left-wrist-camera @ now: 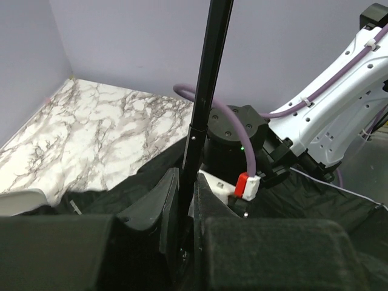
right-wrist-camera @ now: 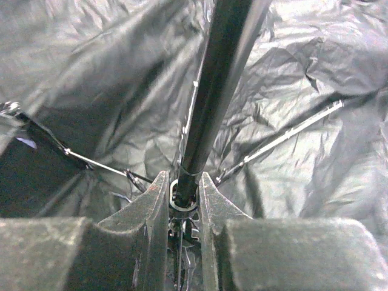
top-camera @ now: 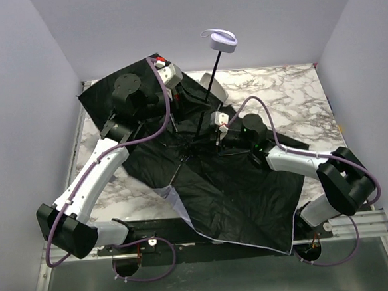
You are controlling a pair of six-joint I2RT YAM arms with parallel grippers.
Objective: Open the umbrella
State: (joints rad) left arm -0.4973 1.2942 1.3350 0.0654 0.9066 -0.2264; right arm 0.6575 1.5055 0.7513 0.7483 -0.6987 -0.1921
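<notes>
The umbrella lies with its canopy [top-camera: 230, 189] spread over the table, black inside facing up. Its thin black shaft [top-camera: 208, 91] stands up at a slant, with the pale lavender handle [top-camera: 218, 39] at the top. My left gripper [top-camera: 201, 105] is shut on the shaft partway up; in the left wrist view the gripper [left-wrist-camera: 185, 200] has the shaft [left-wrist-camera: 205, 103] pinched between its fingers. My right gripper [top-camera: 210, 132] is shut low on the shaft at the runner; in the right wrist view the gripper [right-wrist-camera: 183, 195] clamps the ring at the foot of the shaft [right-wrist-camera: 218, 79], among metal ribs [right-wrist-camera: 291, 130].
The marble table [top-camera: 283, 92] shows bare at the back right. The canopy's pale edge [top-camera: 186, 219] hangs over the table's near edge. Lavender walls close in on three sides. The right arm's wrist [left-wrist-camera: 233, 130] sits close behind the shaft in the left wrist view.
</notes>
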